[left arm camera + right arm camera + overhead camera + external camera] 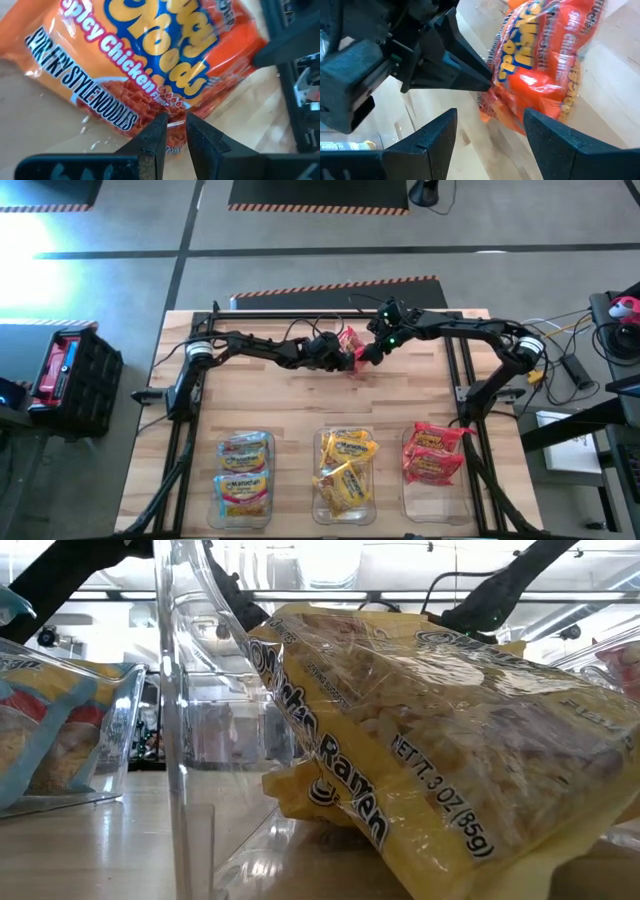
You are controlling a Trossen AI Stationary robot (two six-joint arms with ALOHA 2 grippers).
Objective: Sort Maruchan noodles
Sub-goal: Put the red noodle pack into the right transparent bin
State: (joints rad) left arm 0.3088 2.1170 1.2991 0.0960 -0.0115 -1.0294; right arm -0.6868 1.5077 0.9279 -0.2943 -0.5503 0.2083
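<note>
A red-orange Maruchan noodle packet [350, 340] [150, 50] [545, 50] sits at the far middle of the table, between my two grippers. My left gripper [340, 358] [175, 127] reaches it from the table's left and is shut on its edge. My right gripper [368, 352] [490, 135] is just to the packet's right, open, its fingers spread wide in front of the packet without touching it. More packets lie sorted in three clear bins along the near edge. My left gripper pinches the red-orange packet's crimped edge [172, 117] between its two fingers, whose tips [487, 82] come at it slanting down from the table's left. The packet stands tilted beyond the fingers. Whether its far end rests on the table, I cannot tell.
Near edge, three clear bins: the left bin [218, 480] holds pale blue-multicoloured packets [245, 470], the middle bin [318, 480] yellow packets [345, 465] [450, 770], the right bin [440, 505] red packets [432, 450]. Bare wood lies between the bins and the grippers. A black frame rail [300, 313] runs along the far edge.
</note>
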